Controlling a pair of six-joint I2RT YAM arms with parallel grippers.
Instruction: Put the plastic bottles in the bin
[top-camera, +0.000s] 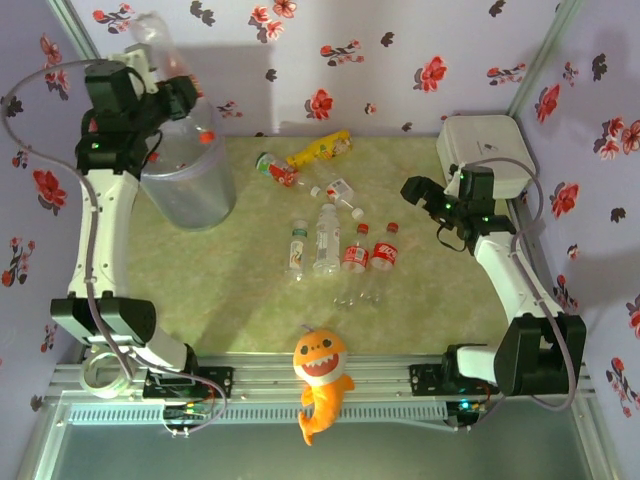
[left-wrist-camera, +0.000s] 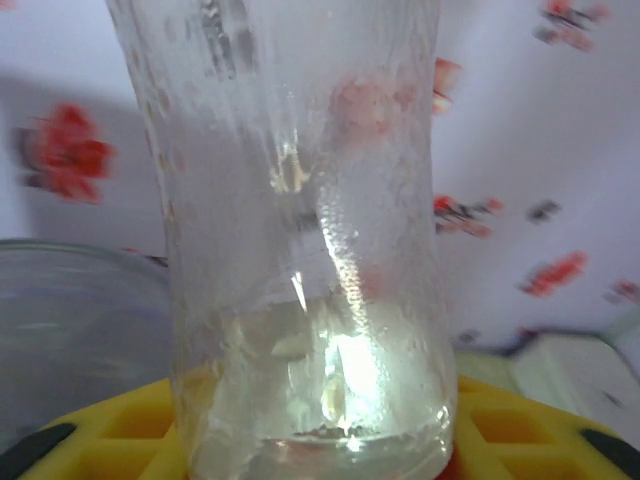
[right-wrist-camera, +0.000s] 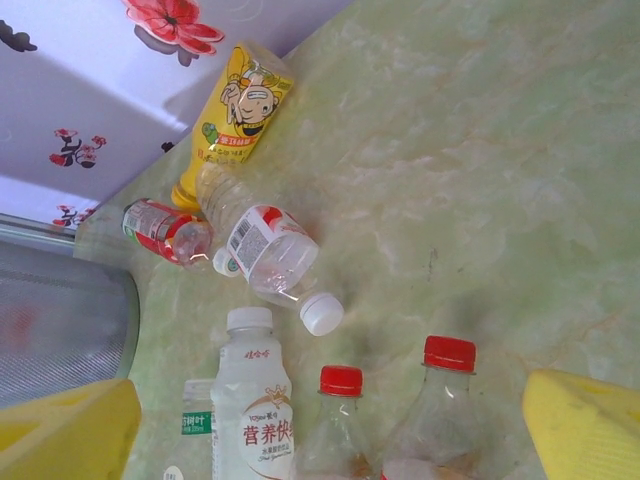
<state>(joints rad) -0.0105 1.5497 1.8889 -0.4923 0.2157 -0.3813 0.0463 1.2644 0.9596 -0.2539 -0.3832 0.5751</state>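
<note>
The left fingers (left-wrist-camera: 520, 435) pinch a clear bottle (left-wrist-camera: 310, 250), raised by the rim of the bin (top-camera: 190, 185); the right fingers (right-wrist-camera: 585, 425) stand spread wide above two red-capped bottles (right-wrist-camera: 449, 356) lying on the table (right-wrist-camera: 500, 150).

bin (top-camera: 190, 190): rear-left, bottle (top-camera: 155, 40) above | bottles (top-camera: 326, 238): centre | fish (top-camera: 320, 365): front | box (top-camera: 480, 145): rear-right

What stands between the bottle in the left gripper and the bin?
Nothing visible does. The left gripper holds the bottle in the air, near the far rim of the bin, whose mouth is open.
</note>
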